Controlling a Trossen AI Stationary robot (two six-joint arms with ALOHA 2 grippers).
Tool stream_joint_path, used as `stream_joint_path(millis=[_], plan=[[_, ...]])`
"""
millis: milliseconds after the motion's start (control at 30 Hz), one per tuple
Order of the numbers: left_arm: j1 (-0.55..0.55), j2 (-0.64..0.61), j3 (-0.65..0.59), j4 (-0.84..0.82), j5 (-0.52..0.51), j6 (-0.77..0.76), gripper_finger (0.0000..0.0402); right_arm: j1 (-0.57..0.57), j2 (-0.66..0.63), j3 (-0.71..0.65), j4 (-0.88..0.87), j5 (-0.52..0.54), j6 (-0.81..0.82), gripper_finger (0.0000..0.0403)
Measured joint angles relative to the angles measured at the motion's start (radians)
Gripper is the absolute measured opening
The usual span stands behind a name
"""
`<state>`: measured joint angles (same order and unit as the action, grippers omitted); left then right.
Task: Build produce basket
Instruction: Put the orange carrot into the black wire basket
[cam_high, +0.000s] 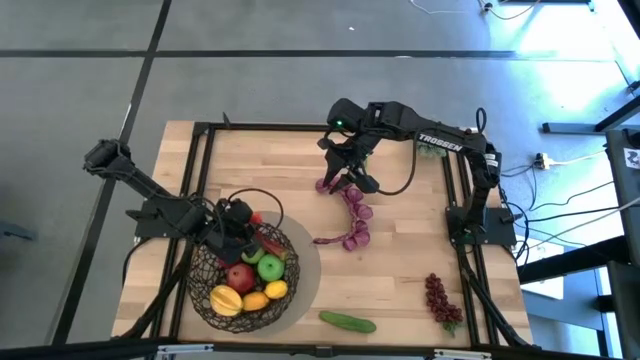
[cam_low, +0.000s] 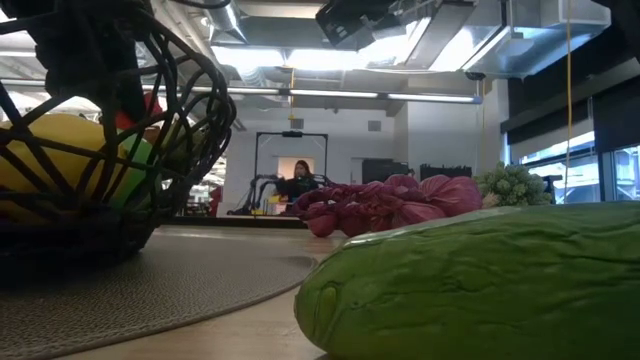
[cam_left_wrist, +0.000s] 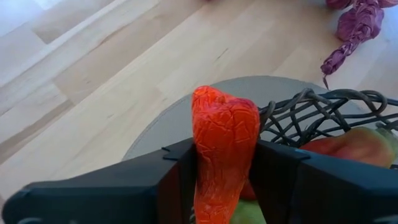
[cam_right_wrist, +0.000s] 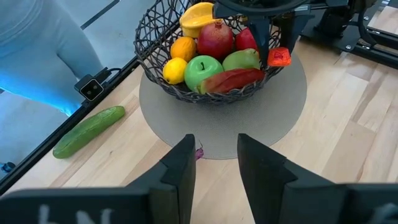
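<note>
The left gripper (cam_high: 240, 222) hangs over the basket (cam_high: 243, 274) at the lower left of the high view, jaws clenched on an orange-red chili (cam_left_wrist: 222, 149), held upright above the rim, presumably so it can drop in among the fruit already there (apple (cam_right_wrist: 201, 70), lemon (cam_right_wrist: 175, 70), pomegranate (cam_right_wrist: 216, 39)); the basket sits on a grey mat (cam_high: 305, 268). The right gripper (cam_high: 345, 172) is at upper centre, jaws released and empty in its wrist view, over the purple string of onions (cam_high: 355, 218). Still out on the desk (cam_high: 400, 270): a cucumber (cam_high: 348, 322) at the bottom edge and dark-red grapes (cam_high: 439, 299) at lower right; nothing appears to block the drop, though the basket is fairly full.
</note>
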<state>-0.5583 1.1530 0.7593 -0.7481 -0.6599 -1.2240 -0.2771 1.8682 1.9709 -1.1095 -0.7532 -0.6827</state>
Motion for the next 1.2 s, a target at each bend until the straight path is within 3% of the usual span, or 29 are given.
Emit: stream_joint_path(millis=[500,700,900,1200], plan=[[0.0,0.001,0.03,-0.001,0.055,0.006,0.0127,0.0,0.0,-0.001,0.0,0.0,0.0,0.0113],[0.0,0.002,0.075,0.001,0.058,0.113,0.0126,0.0,0.0,-0.001,0.0,0.0,0.0,0.0113],[-0.002,0.002,0.088,0.002,0.118,0.129,0.0126,0.0,0.0,-0.001,0.0,0.0,0.0,0.0113],[-0.001,0.002,0.088,0.001,0.121,0.204,0.0126,0.0,0.0,-0.001,0.002,0.0,-0.001,0.0113]])
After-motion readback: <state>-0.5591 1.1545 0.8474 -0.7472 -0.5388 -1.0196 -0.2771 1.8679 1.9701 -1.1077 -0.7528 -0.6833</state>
